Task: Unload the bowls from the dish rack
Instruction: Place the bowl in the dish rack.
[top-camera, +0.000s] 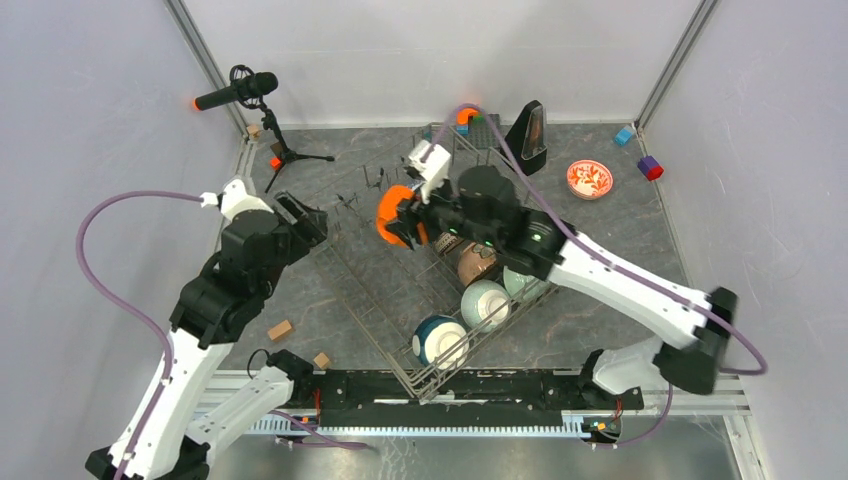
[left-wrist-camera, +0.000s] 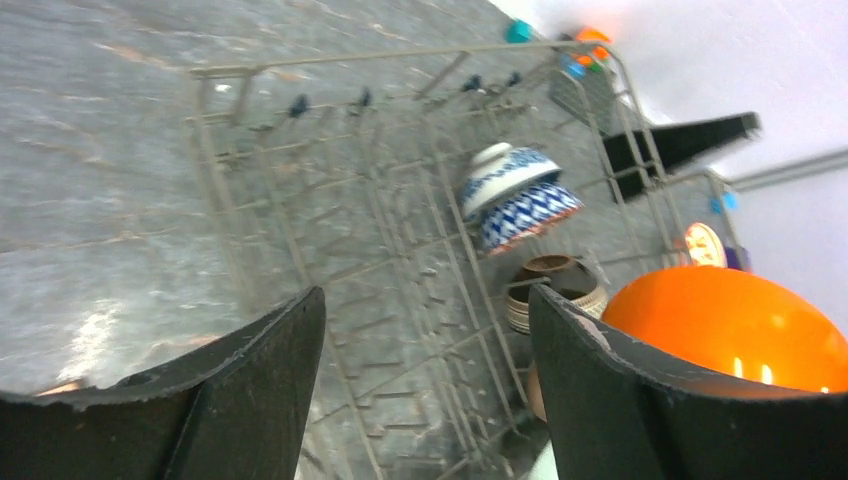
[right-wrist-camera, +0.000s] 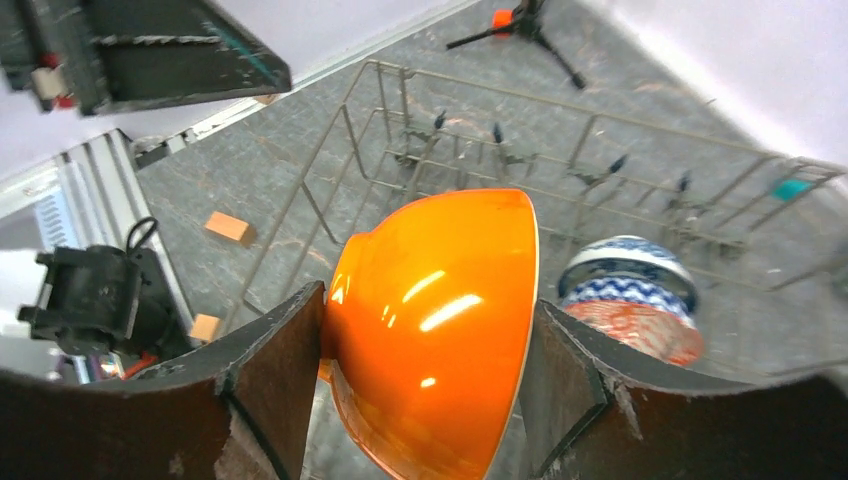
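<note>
My right gripper (top-camera: 400, 215) is shut on a glossy orange bowl (right-wrist-camera: 440, 320), with one finger at its foot and the other at its rim, above the far part of the dish rack (top-camera: 370, 270). In the rack stand a teal bowl with a white base (top-camera: 440, 340), a mint green bowl (top-camera: 485, 303), a tan bowl (top-camera: 475, 262), a striped bowl (left-wrist-camera: 555, 285) and a blue-white bowl (left-wrist-camera: 515, 195). My left gripper (left-wrist-camera: 425, 295) hangs open and empty over the rack's left side (left-wrist-camera: 330, 160). A red-floral bowl (top-camera: 589, 178) sits on the table at the back right.
A microphone on a tripod (top-camera: 240, 92) stands at the back left and a black wedge-shaped object (top-camera: 530, 125) behind the rack. Two wooden blocks (top-camera: 280, 330) (top-camera: 321, 360) lie at the near left. Coloured blocks (top-camera: 650, 167) lie at the far right.
</note>
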